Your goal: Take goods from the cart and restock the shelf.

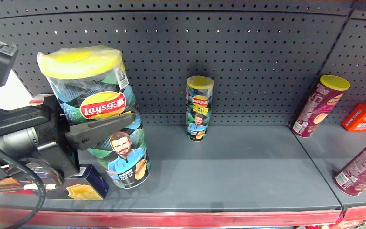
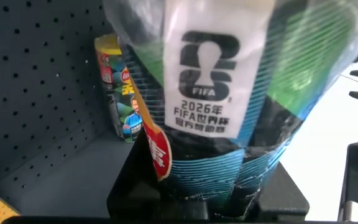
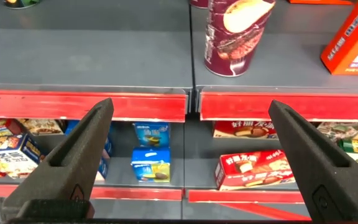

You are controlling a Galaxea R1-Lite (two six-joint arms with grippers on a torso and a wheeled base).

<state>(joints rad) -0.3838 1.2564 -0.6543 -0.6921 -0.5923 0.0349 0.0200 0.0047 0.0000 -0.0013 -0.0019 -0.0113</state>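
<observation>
Placement step: left gripper [image 1: 106,127] clamped around tall yellow-lidded green-blue chip can [image 1: 102,106], slightly tilted, at 9 o'clock on grey shelf [image 1: 233,178]; contact unclear. Right gripper [image 3: 189,106] wide open, empty. Next, probably: set can down, release, clear of matching smaller-looking can [image 1: 199,108] at 12 o'clock.

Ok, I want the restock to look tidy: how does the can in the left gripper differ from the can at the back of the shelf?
The held can is clamped in the left gripper; the back can stands free. The held can is near the front of the shelf, the back can by the pegboard. The held can looks tilted, the back can upright. Both have a yellow lid and the same green-blue print.
</observation>
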